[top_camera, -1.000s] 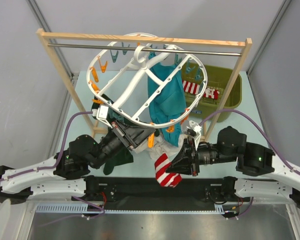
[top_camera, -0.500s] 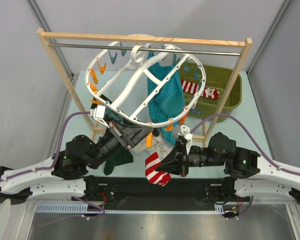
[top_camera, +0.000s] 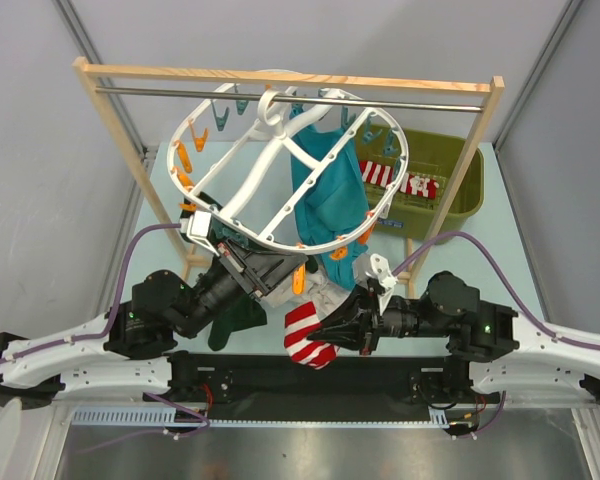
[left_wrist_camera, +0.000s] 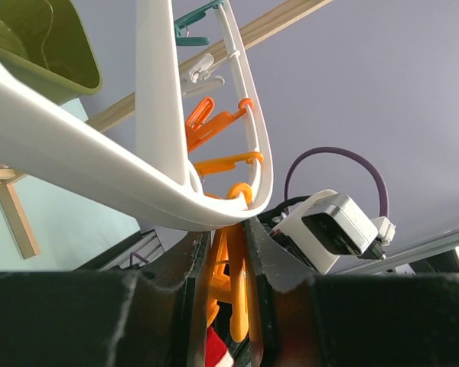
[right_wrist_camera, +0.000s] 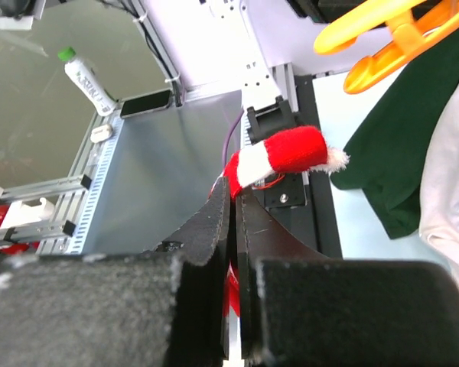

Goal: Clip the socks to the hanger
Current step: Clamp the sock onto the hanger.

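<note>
While olive bin (top_camera: 467,196) holds striped socks (top_camera: 385,176), right end effector (right_wrist_camera: 232,202) grips sock (right_wrist_camera: 291,149); left end effector (left_wrist_camera: 223,233) pinches orange clip (left_wrist_camera: 237,306).

Before me, a light wooden rack (top_camera: 110,140) with a metal rod (top_camera: 160,92) stands on the pale teal table (top_camera: 510,230); a teal fabric garment (top_camera: 330,195) hangs below, an olive-green plastic bin (top_camera: 460,195) sits at right, and a dark green garment (top_camera: 235,320) lies nearest me.
</note>
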Controlling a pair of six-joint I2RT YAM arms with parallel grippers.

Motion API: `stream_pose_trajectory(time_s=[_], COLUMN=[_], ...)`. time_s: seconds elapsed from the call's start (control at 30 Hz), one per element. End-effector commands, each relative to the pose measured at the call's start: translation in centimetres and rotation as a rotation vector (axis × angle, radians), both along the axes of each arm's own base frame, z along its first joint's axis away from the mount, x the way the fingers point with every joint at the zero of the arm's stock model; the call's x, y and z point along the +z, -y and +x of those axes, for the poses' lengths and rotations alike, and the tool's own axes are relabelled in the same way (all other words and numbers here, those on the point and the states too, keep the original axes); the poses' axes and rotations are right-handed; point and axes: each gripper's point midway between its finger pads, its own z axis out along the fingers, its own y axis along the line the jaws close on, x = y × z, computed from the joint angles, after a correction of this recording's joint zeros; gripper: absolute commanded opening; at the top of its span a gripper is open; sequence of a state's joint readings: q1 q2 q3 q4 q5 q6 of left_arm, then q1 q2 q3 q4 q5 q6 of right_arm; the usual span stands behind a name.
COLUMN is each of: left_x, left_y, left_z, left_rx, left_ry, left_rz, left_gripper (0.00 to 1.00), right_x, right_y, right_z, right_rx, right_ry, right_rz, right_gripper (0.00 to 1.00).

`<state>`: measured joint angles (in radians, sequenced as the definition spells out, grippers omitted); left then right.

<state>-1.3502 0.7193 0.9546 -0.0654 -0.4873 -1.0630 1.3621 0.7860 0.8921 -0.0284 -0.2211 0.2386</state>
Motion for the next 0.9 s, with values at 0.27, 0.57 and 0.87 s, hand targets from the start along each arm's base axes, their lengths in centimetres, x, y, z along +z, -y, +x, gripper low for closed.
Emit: stream_pose_trajectory(time_s=[0.27,0.57,0.87], left_x=[0.4,0.3,0.3], left_y=[-0.1,0.2,0.3], left_z=[0.6,0.5,0.5], left_rx=[0.029,0.020,0.020], left_ry=[-0.016,-0.017,-0.017], left_rz=[-0.040,-0.037,-0.037], left_gripper=[0.00,0.00,0.00], right_x=[3.7,4.3,4.2], right_y=[0.6,0.7,0.6], right_z=[0.5,1.3,1.7], right_rx=[-0.041,-0.088,-0.110], right_ry=[0.019,0.001,0.011], right_rz=[0.160,0.214,0.206], right_gripper=[0.00,0.00,0.00])
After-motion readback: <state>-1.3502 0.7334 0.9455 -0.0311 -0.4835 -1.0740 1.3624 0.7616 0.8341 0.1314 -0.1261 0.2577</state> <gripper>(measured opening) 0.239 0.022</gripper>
